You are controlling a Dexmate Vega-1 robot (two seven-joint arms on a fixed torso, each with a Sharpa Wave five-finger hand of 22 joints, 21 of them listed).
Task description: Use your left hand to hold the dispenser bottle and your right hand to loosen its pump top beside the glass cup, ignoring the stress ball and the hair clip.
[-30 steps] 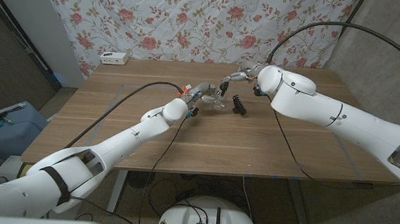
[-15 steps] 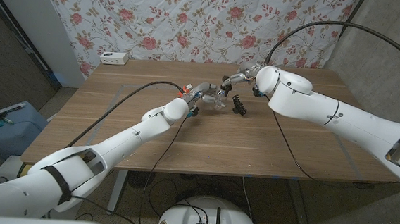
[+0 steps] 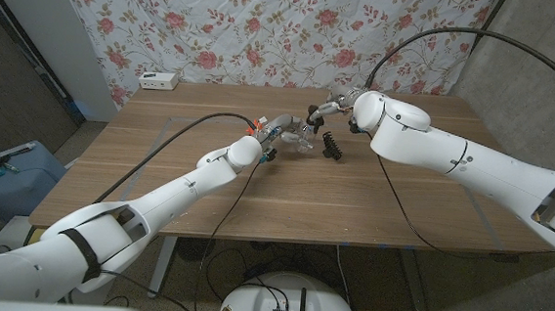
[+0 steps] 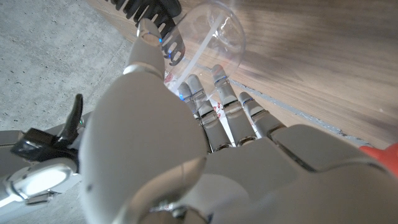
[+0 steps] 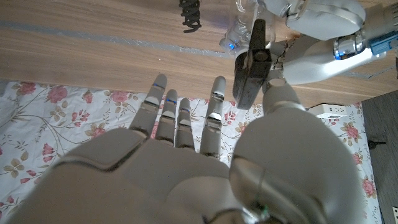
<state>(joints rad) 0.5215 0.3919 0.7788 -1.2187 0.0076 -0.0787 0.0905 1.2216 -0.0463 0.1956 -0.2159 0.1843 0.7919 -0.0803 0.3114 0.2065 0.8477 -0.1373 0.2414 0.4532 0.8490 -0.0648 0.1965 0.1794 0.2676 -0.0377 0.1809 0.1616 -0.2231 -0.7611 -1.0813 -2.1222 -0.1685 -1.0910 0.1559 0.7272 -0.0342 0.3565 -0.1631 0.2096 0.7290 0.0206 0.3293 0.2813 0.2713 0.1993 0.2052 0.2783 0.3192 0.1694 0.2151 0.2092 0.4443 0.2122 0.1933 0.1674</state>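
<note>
Wooden table (image 3: 353, 195), floral cloth backdrop (image 3: 267, 27), left robot hand (image 3: 281, 128) gripping dispenser bottle (image 3: 303, 138), right robot hand (image 3: 328, 110) fingers spread.

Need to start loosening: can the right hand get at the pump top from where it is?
Probably yes: the right hand hovers open just behind the pump top, nothing between them, while the left hand holds the dispenser bottle.

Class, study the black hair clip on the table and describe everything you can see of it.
The hair clip is a small black claw clip, plastic by its look, with rows of curved teeth. It lies on the wooden table, just right of the glass cup and below the right robot hand. Nothing touches it. The right wrist view shows its toothed outline too.
</note>
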